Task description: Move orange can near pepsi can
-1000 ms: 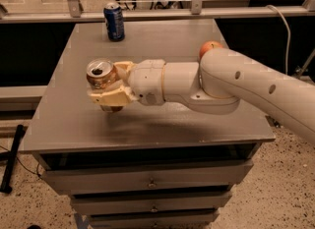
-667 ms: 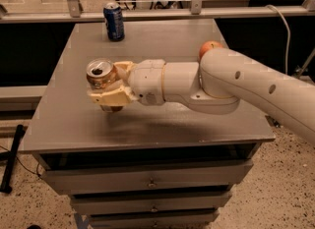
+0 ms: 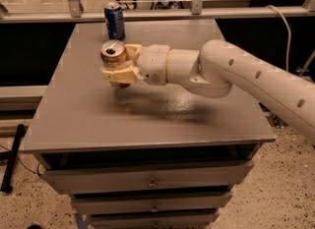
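While the orange can (image 3: 112, 54) is clasped in the gripper (image 3: 118, 71), left of centre in the frame, the carry to the pepsi can (image 3: 114, 20) is judged to be the step in hand.

The can is held upright, seemingly clear of the table (image 3: 147, 125). It is best lowered level and released just short of the pepsi can at upper left, so that nothing is knocked. Bare surface is offered between the cans and rightward, but the table's far edge and a rail (image 3: 206, 13) are close behind.

Grey table (image 3: 93, 125) with drawers (image 3: 147, 178).
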